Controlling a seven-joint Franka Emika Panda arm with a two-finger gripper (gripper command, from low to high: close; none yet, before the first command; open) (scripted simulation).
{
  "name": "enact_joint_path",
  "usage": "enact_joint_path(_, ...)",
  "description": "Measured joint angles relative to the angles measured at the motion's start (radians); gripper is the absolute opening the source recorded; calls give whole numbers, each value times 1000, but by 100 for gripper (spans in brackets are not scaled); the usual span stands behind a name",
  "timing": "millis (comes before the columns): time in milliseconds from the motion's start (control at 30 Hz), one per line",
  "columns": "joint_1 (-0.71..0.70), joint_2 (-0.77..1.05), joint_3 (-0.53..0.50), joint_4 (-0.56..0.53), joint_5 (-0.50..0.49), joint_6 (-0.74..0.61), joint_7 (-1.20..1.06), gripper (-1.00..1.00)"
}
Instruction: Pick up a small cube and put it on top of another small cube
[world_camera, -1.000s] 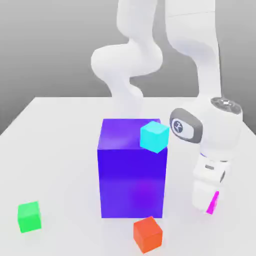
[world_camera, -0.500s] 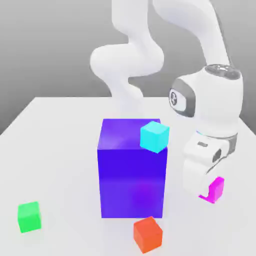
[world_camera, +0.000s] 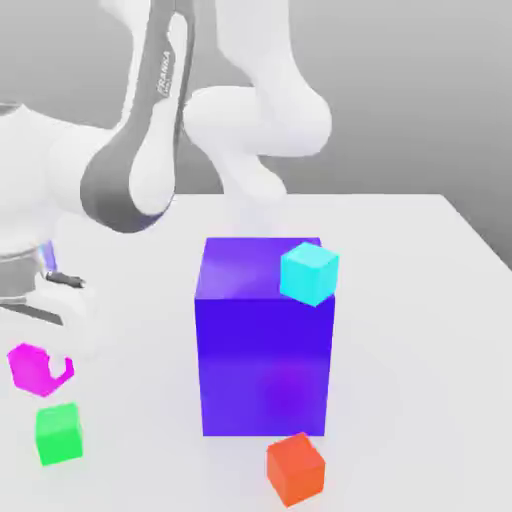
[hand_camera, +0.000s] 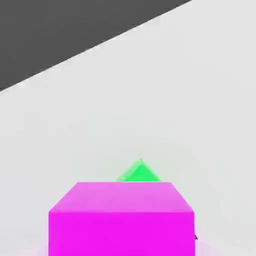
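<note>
A grey backdrop stands behind the white table (world_camera: 420, 300) you are working over. The magenta cube (world_camera: 32, 367) sits clamped in your gripper (world_camera: 40, 368), lifted clear of the table, with the green cube (world_camera: 58, 432) just below it and apart from it. From the hand view, the magenta cube (hand_camera: 121, 217) covers most of the green cube (hand_camera: 139, 172), so only a corner peeks out beyond it. That is your risk: the two look offset and turned against each other, so if you let go here the magenta cube could land on an edge, tip and slide off. Lowering hard could also nudge the green cube aside. Well off to the gripper's side stand the big purple-blue block (world_camera: 265, 340), the cyan cube (world_camera: 308, 272) at its upper corner, and the red-orange cube (world_camera: 295, 468).
</note>
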Motion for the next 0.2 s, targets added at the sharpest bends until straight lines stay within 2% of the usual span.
enact_joint_path(67,-18,70,23,3,34,62,-25,-100)
enact_joint_path(100,-23,88,30,4,44,78,-31,100)
enact_joint_path(200,-23,88,30,4,44,78,-31,100)
